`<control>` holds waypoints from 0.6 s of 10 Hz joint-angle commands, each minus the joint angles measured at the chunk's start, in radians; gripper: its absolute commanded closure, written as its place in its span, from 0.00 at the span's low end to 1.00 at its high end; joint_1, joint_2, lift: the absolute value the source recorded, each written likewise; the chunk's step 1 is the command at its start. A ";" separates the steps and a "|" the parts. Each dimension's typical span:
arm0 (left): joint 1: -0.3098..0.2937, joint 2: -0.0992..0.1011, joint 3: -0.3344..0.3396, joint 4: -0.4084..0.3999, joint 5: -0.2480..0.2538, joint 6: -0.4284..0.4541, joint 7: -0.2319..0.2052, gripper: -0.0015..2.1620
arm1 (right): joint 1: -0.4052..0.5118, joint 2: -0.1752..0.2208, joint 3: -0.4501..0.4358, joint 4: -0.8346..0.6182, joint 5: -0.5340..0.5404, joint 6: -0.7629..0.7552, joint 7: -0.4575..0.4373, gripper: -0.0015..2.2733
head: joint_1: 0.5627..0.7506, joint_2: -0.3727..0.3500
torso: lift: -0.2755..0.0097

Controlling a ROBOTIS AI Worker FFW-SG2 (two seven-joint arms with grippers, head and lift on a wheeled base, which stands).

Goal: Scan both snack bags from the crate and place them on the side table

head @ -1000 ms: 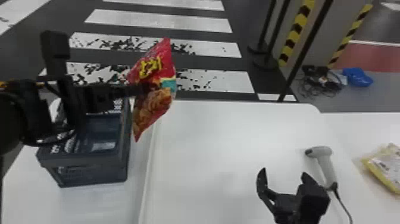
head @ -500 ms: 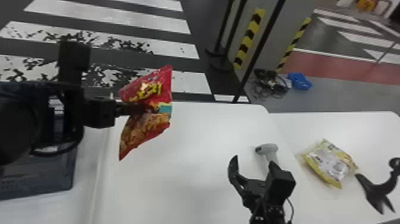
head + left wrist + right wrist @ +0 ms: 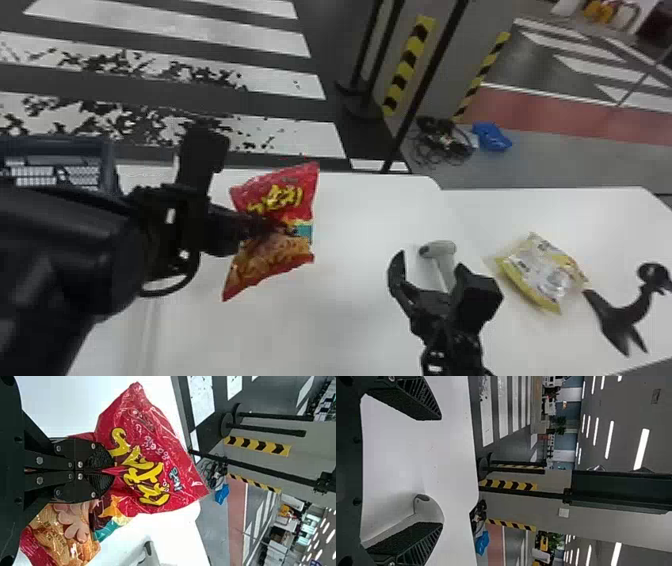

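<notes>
The left gripper (image 3: 272,229) pinches the red bag (image 3: 280,195) — just left of the head view's centre. Lower right, the right gripper (image 3: 431,264) has its fingers spread by the scanner (image 3: 439,249) — yellow bag (image 3: 542,272) farther right, crate (image 3: 111,165) at left.

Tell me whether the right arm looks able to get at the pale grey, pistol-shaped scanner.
Probably yes: the black right gripper is open and empty, close to the scanner, with nothing apparent blocking the way.
</notes>
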 commanded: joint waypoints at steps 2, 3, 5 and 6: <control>0.000 -0.004 -0.096 0.107 -0.005 -0.094 0.058 0.93 | -0.004 0.001 -0.007 0.000 -0.008 0.006 0.000 0.01 | 0.70 0.03 | 0.63; 0.006 -0.004 -0.137 0.147 -0.003 -0.143 0.105 0.93 | -0.006 0.001 -0.008 0.000 -0.014 0.009 0.000 0.01 | 0.70 0.03 | 0.63; 0.013 -0.004 -0.193 0.216 0.020 -0.205 0.181 0.92 | -0.009 0.004 -0.007 0.002 -0.014 0.009 0.000 0.01 | 0.70 0.03 | 0.63; 0.013 -0.004 -0.211 0.244 0.038 -0.242 0.218 0.91 | -0.009 0.006 -0.005 0.002 -0.013 0.012 0.000 0.01 | 0.70 0.03 | 0.63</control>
